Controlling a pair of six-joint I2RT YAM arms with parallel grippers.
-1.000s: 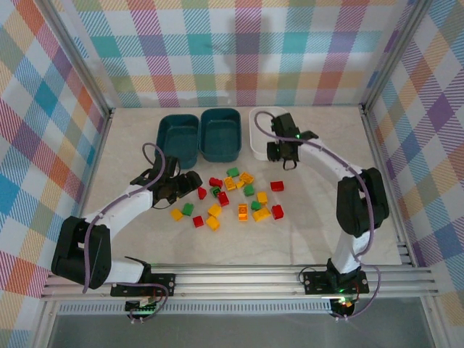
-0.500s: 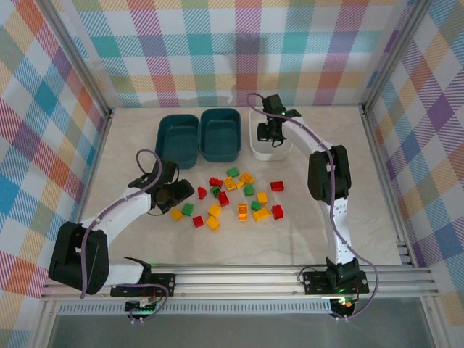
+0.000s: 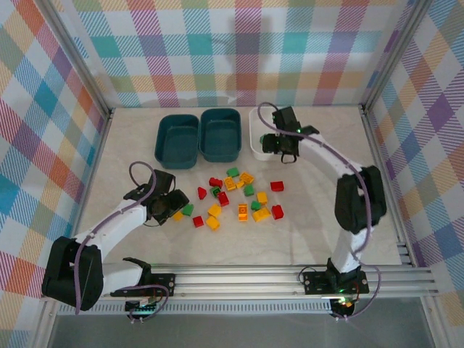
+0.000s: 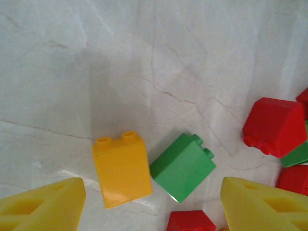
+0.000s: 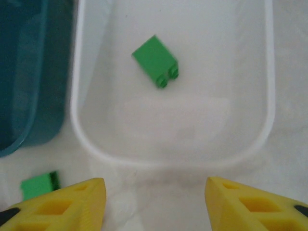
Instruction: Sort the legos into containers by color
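A small green brick (image 5: 155, 61) lies in the smooth, round-cornered white bin (image 5: 269, 96), the right gripper (image 5: 151, 192) spread wide just outside its near rim, the left gripper (image 4: 153, 192) spread wide over a shiny yellow brick (image 4: 122, 168) well away.

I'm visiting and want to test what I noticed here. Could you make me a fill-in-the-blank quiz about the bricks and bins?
The single green-or-other lego in the white bin is coloured ___.
Dark teal bins beside it number ___.
The left arm's jaws stand ___ near a yellow-orange lego.
Missing words: green; two; open.
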